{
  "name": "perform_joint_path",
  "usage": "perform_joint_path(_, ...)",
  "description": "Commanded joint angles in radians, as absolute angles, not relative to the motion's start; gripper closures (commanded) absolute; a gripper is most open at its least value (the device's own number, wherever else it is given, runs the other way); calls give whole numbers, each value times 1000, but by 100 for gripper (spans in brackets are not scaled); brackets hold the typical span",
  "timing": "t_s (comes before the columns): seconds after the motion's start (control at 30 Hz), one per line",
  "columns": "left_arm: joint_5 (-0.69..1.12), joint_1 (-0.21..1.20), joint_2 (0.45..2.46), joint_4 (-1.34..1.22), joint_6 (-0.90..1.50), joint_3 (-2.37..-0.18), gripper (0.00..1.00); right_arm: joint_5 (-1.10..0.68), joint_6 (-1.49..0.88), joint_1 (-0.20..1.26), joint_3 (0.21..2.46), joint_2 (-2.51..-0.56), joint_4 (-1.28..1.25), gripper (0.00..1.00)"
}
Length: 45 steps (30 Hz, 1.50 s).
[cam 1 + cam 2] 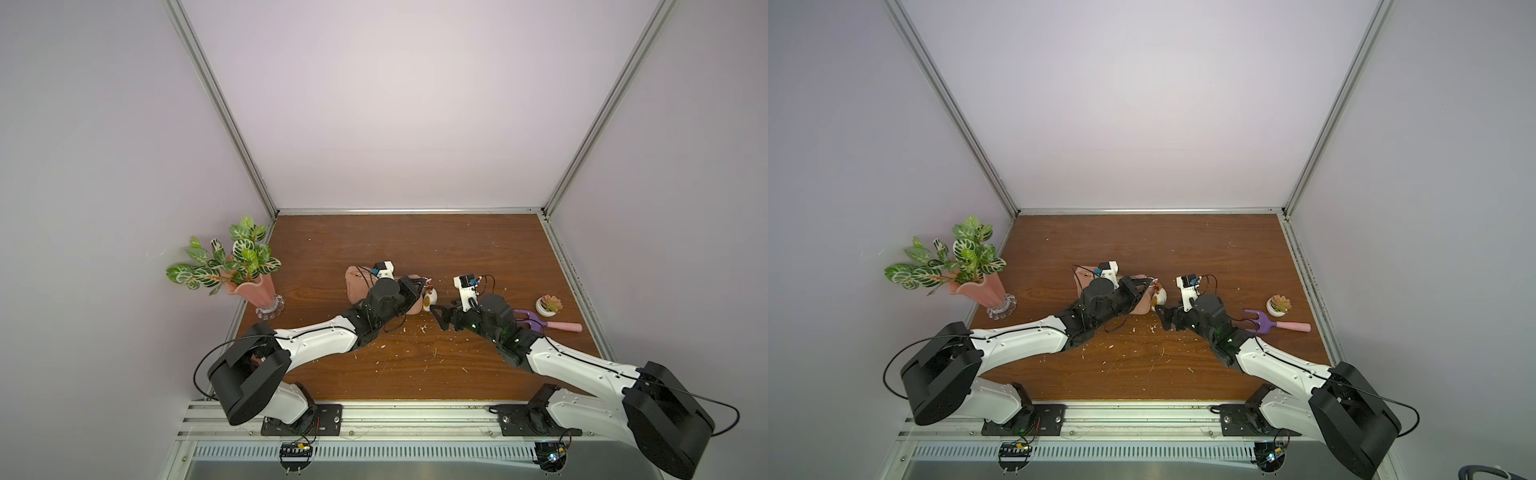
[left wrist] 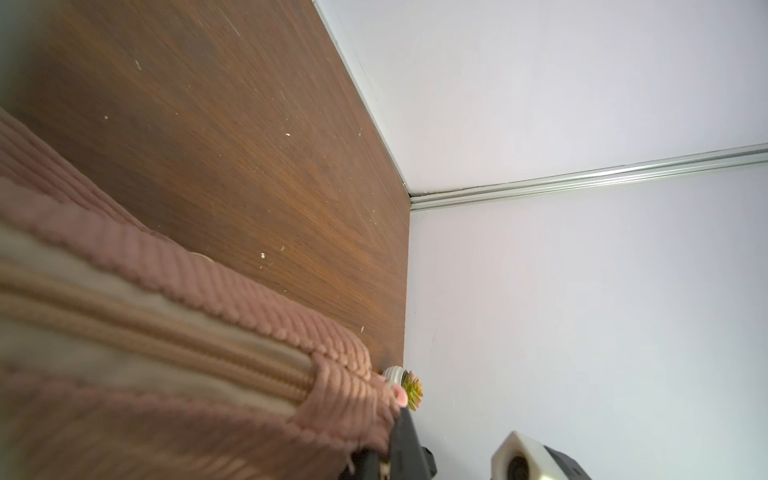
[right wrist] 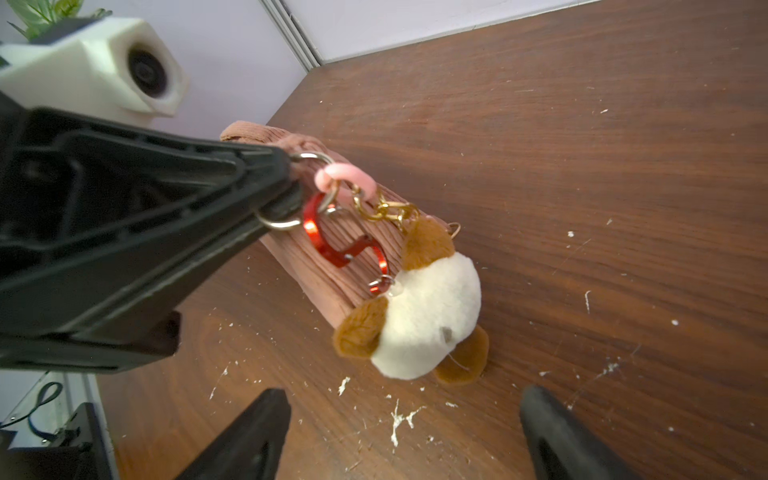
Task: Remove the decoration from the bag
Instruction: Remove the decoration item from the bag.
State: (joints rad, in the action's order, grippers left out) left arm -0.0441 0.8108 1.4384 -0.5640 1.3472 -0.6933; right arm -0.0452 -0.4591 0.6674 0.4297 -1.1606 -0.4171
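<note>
My right claw (image 3: 405, 392) has its jaws spread wide with nothing between them, low over the table (image 3: 582, 166). The decoration (image 3: 428, 316) sits just ahead of my fingertips (image 3: 266, 419), apart from them, pressed against the end of the bag (image 3: 303, 270). I cannot tell whether it hangs or rests.

My left claw (image 3: 286, 187) is pinched tight on a silver ring (image 3: 276, 222) at that same bag end. A pink loop (image 3: 345, 174), a red clip (image 3: 328, 245) and a gold chain (image 3: 386, 210) lie there too. The chain reaches the decoration's brown patch.

In both top views the decoration (image 1: 430, 297) lies between the bag's end and my right claw (image 1: 438, 318).
</note>
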Motion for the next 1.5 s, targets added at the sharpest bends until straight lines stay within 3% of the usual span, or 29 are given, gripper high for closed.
perform_joint_path(0.0, -25, 798, 1399, -607, 1343, -711, 100, 0, -417, 672, 460, -1188, -511, 10)
perform_joint_path(0.57, 32, 755, 1411, -617, 1333, -701, 100, -75, -475, 671, 570, -1459, -707, 13)
perform_joint_path(0.7, 34, 753, 1414, -615, 1332, -701, 100, -105, -476, 671, 579, -1495, -716, 26)
perform_joint_path(0.83, 34, 752, 1424, -625, 1332, -701, 100, -130, -468, 669, 562, -1485, -701, 53)
perform_joint_path(1.0, 34, 746, 1435, -632, 1330, -704, 100, -158, -453, 670, 520, -1428, -668, 69)
perform_joint_path(1.17, 39, 736, 1438, -634, 1326, -705, 100, -189, -435, 669, 503, -1373, -609, 78)
perform_joint_path(1.47, 37, 726, 1432, -629, 1314, -703, 100, -348, -387, 667, 493, -1317, -512, 82)
